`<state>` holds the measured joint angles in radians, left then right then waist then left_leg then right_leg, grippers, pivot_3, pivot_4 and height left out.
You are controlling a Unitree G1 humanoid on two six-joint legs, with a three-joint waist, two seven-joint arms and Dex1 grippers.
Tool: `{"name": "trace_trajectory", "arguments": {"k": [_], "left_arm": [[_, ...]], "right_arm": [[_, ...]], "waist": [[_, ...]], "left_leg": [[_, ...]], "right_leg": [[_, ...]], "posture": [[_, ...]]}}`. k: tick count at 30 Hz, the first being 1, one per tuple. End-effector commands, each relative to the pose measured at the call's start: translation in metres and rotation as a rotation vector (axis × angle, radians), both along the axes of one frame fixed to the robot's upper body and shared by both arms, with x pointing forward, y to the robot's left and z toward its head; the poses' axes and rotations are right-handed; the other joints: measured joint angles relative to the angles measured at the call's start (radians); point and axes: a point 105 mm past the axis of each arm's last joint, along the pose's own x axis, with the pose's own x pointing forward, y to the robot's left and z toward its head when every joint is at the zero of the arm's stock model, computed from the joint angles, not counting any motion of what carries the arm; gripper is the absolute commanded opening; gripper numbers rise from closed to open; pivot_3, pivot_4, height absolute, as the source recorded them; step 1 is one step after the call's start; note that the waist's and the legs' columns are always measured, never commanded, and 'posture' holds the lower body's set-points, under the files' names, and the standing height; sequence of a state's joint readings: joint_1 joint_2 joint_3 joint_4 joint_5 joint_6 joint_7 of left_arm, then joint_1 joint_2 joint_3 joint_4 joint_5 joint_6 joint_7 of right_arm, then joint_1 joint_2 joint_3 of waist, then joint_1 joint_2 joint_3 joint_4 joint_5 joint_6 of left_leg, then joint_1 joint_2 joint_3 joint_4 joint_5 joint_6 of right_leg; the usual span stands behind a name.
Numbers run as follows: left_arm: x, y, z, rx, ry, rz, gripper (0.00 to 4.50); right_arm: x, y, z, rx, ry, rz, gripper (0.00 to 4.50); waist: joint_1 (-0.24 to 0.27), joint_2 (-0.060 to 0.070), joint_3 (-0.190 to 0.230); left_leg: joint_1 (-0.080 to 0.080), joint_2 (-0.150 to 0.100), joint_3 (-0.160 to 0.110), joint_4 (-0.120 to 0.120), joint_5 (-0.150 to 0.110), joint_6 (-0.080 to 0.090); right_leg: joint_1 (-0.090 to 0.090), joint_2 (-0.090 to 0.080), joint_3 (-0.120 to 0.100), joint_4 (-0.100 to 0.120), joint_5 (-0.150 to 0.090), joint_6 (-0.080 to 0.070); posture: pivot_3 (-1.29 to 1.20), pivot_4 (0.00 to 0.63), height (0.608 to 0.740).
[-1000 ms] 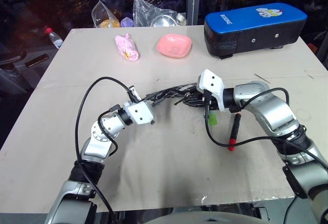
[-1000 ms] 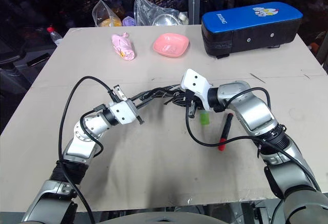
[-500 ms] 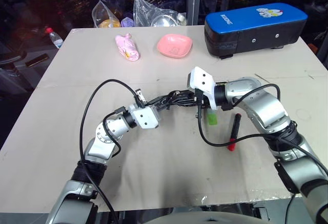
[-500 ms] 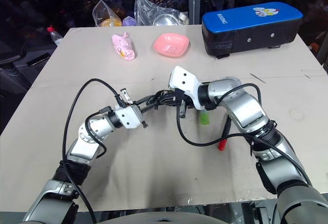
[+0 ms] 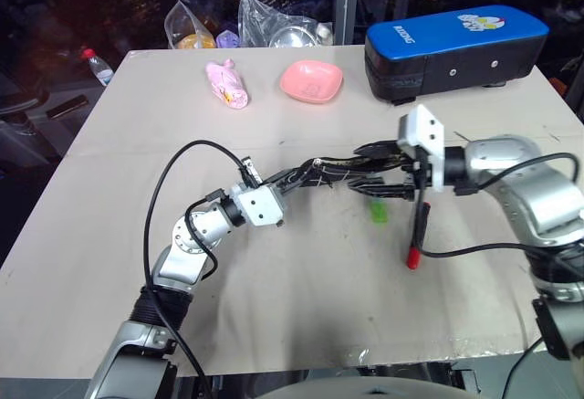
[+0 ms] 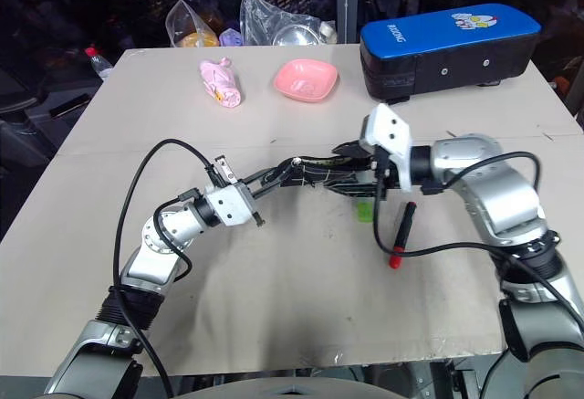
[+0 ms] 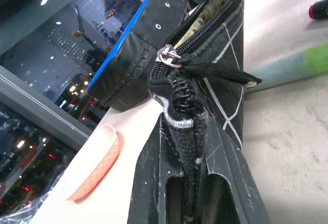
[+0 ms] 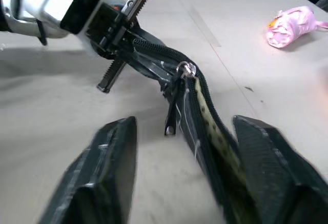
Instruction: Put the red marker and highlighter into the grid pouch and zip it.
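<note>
Grid pouch (image 6: 319, 176) is clamped at its zip-pull end by the left gripper (image 6: 274, 178), held above the table (image 6: 274, 308). Right gripper (image 8: 179, 147) straddles the pouch, fingers spread, released. Highlighter (image 5: 379, 209) lies just beneath the pouch; red marker (image 5: 418, 233) just beyond it.

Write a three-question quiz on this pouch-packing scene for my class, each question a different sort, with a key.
1. True or false: the red marker is inside the grid pouch.
2. What does the left pincer grip? A) the pouch's end B) the highlighter C) the pink dish
3. Fill in: the right pincer is ____.

Key: 1 false, it lies on the table. 2 A. 3 open.
</note>
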<state>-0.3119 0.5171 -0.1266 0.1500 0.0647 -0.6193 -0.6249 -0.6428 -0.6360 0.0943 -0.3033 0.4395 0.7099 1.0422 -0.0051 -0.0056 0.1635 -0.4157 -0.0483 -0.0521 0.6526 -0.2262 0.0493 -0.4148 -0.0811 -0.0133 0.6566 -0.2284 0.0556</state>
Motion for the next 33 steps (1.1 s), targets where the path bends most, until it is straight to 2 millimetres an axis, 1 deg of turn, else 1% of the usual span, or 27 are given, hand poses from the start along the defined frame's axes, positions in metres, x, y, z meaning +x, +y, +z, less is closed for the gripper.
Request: {"name": "trace_trajectory", "arguments": {"k": [1, 2, 4, 5, 6, 7, 8, 13, 16, 19, 20, 22, 25, 28, 30, 31, 33], "left_arm": [[-0.001, -0.004, 0.014, -0.029, -0.047, -0.019, 0.0], [-0.001, -0.004, 0.014, -0.029, -0.046, -0.02, 0.0], [-0.001, -0.005, 0.014, -0.029, -0.046, -0.023, 0.0], [-0.001, -0.006, 0.014, -0.029, -0.047, -0.025, 0.0], [-0.001, -0.006, 0.015, -0.029, -0.048, -0.026, 0.0], [-0.001, -0.006, 0.015, -0.029, -0.048, -0.027, 0.0], [-0.001, -0.006, 0.015, -0.029, -0.049, -0.027, 0.0], [-0.003, -0.009, 0.015, -0.012, -0.061, -0.045, 0.0], [-0.005, -0.011, 0.015, -0.004, -0.065, -0.057, 0.0], [-0.005, -0.013, 0.015, 0.0, -0.067, -0.065, 0.0], [-0.004, -0.015, 0.018, -0.011, -0.066, -0.067, 0.0], [-0.002, -0.019, 0.023, -0.024, -0.069, -0.069, 0.0], [-0.002, -0.02, 0.024, -0.026, -0.069, -0.069, 0.0], [0.001, -0.023, 0.026, -0.042, -0.052, -0.06, 0.0], [0.003, -0.022, 0.027, -0.05, -0.047, -0.038, 0.0], [0.004, -0.022, 0.026, -0.051, -0.044, -0.029, 0.0], [0.005, -0.02, 0.026, -0.054, -0.037, -0.012, 0.0]], "right_arm": [[0.009, -0.01, 0.008, 0.091, 0.021, -0.095, 2.38], [0.01, -0.012, 0.005, 0.093, 0.039, -0.109, 2.13], [0.01, -0.013, -0.002, 0.081, 0.061, -0.12, 1.11], [0.011, -0.014, -0.006, 0.076, 0.075, -0.129, 0.71], [0.011, -0.015, -0.009, 0.074, 0.084, -0.136, 0.19], [0.011, -0.016, -0.011, 0.071, 0.09, -0.138, 0.08], [0.012, -0.017, -0.013, 0.075, 0.1, -0.147, 0.08], [0.029, -0.024, -0.028, 0.034, 0.129, -0.248, 0.08], [0.036, -0.021, -0.033, 0.018, 0.129, -0.278, 0.08], [0.036, -0.01, -0.035, -0.009, 0.114, -0.238, 0.08], [0.036, 0.0, -0.039, -0.083, 0.003, -0.186, 0.08], [0.033, 0.012, -0.047, -0.189, -0.128, -0.093, 0.08], [0.033, 0.014, -0.051, -0.217, -0.17, -0.058, 0.08], [0.032, 0.025, -0.049, -0.311, -0.352, 0.026, 0.85], [0.036, 0.025, -0.045, -0.313, -0.394, 0.015, 1.86], [0.038, 0.024, -0.042, -0.294, -0.405, -0.003, 2.18], [0.04, 0.021, -0.035, -0.274, -0.412, -0.022, 3.33]], "waist": [[0.0, 0.0, 0.0], [0.001, 0.0, 0.0], [0.003, 0.0, 0.0], [0.005, 0.0, 0.0], [0.005, 0.0, 0.0], [0.006, 0.0, 0.0], [0.007, 0.0, 0.0], [0.012, 0.0, 0.0], [0.012, 0.0, 0.0], [0.012, 0.0, 0.0], [0.012, 0.0, 0.0], [0.012, 0.0, 0.0], [0.014, 0.0, 0.0], [0.013, 0.0, 0.0], [0.013, 0.0, 0.0], [0.014, 0.0, 0.0], [0.014, 0.0, 0.0]], "left_leg": [[0.0, 0.0, 0.0, 0.0, 0.0, 0.0], [0.0, 0.0, 0.0, 0.0, 0.0, 0.0], [0.0, 0.0, 0.0, 0.0, 0.0, 0.0], [0.0, 0.0, 0.0, 0.0, 0.0, 0.0], [0.0, -0.001, 0.0, 0.0, 0.0, 0.0], [0.0, -0.001, 0.0, 0.0, 0.0, 0.0], [0.0, -0.001, 0.0, 0.0, 0.0, 0.0], [0.0, -0.001, 0.0, 0.0, 0.0, 0.0], [0.0, -0.001, 0.0, 0.0, 0.0, 0.0], [0.0, -0.001, 0.001, 0.0, 0.0, 0.0], [0.0, -0.001, 0.001, 0.0, 0.0, 0.0], [0.0, -0.001, 0.001, 0.0, 0.0, 0.0], [0.0, -0.001, 0.001, 0.0, 0.0, 0.0], [0.0, -0.001, 0.001, 0.0, 0.0, 0.0], [0.0, -0.001, 0.001, 0.0, 0.0, 0.0], [0.0, -0.001, 0.001, 0.0, 0.0, 0.0], [0.0, -0.001, 0.001, 0.0, 0.0, 0.0]], "right_leg": [[0.0, 0.0, 0.0, 0.0, 0.0, 0.0], [0.0, 0.0, 0.001, 0.0, 0.0, 0.0], [0.0, 0.0, 0.001, 0.0, 0.0, 0.0], [0.0, -0.001, 0.001, -0.001, 0.0, 0.0], [0.0, -0.001, 0.001, -0.001, 0.0, 0.0], [0.0, -0.001, 0.001, -0.001, 0.0, 0.0], [0.0, -0.001, 0.001, -0.001, 0.0, 0.0], [0.0, -0.001, 0.0, 0.0, 0.0, 0.0], [0.0, 0.0, 0.0, -0.001, 0.0, 0.0], [0.0, 0.0, 0.0, 0.0, 0.0, 0.0], [0.0, 0.0, 0.0, 0.0, 0.0, 0.0], [0.0, 0.003, -0.001, 0.0, 0.0, 0.0], [0.0, 0.004, -0.001, 0.0, 0.0, 0.0], [0.0, 0.005, -0.001, 0.0, 0.0, 0.0], [0.0, 0.005, -0.001, 0.0, 0.0, 0.0], [0.0, 0.005, -0.001, 0.0, 0.0, 0.0], [0.0, 0.006, 0.0, 0.0, 0.0, 0.0]], "posture": [[0.0, 0.15, 0.734], [0.0, 0.15, 0.734], [0.0, 0.15, 0.734], [0.0, 0.15, 0.734], [0.0, 0.15, 0.734], [0.0, 0.15, 0.734], [0.0, 0.15, 0.734], [0.0, 0.15, 0.734], [0.0, 0.15, 0.734], [0.0, 0.15, 0.734], [0.0, 0.15, 0.734], [0.0, 0.15, 0.734], [0.0, 0.15, 0.734], [0.0, 0.15, 0.734], [0.0, 0.15, 0.734], [0.0, 0.15, 0.734], [0.0, 0.15, 0.734]]}}
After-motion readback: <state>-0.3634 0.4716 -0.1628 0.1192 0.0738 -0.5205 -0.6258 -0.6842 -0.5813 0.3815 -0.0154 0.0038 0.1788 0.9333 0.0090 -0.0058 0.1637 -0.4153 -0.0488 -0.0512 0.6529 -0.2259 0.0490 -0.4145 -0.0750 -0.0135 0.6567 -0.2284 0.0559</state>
